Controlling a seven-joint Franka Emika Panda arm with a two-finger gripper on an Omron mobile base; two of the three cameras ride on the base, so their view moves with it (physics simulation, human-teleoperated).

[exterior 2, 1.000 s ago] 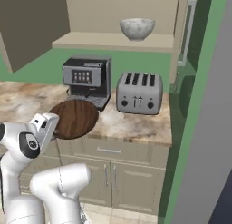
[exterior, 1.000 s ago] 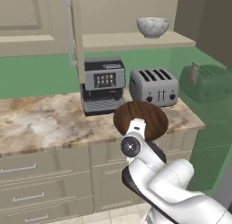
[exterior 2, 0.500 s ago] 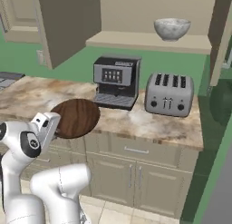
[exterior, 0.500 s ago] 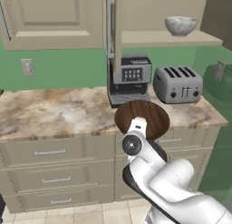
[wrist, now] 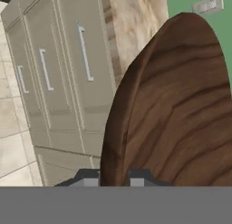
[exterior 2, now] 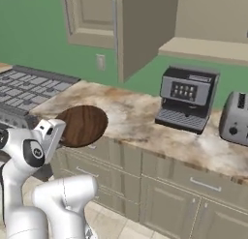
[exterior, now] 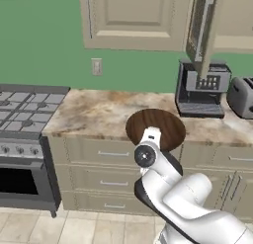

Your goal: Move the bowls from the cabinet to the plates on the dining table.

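The dark brown wood-grained bowl (exterior: 157,128) hangs tilted on edge in front of the counter, held by my gripper (exterior: 151,136), which is shut on its rim. In the hand view the bowl (wrist: 181,105) fills the right side, its rim caught between the two fingertips of the gripper (wrist: 114,177). From the right, the bowl (exterior 2: 83,124) sits just beyond my hand. The beige cabinet (exterior 2: 140,30) stands with its door swung open, its shelf (exterior 2: 203,47) to the right; that door (exterior: 202,25) also hangs above the coffee machine. The plates and the dining table are out of view.
A marbled counter (exterior: 94,114) carries a coffee machine (exterior: 202,87) and a toaster (exterior: 242,97). A stove (exterior: 24,107) stands at its left end. Beige drawer fronts (wrist: 54,69) run below the counter, with tiled floor underneath.
The whole scene has slid to the right as the base moves: the stove has come into view and the shelf's bowl has left it. The brown bowl stays in my grip.
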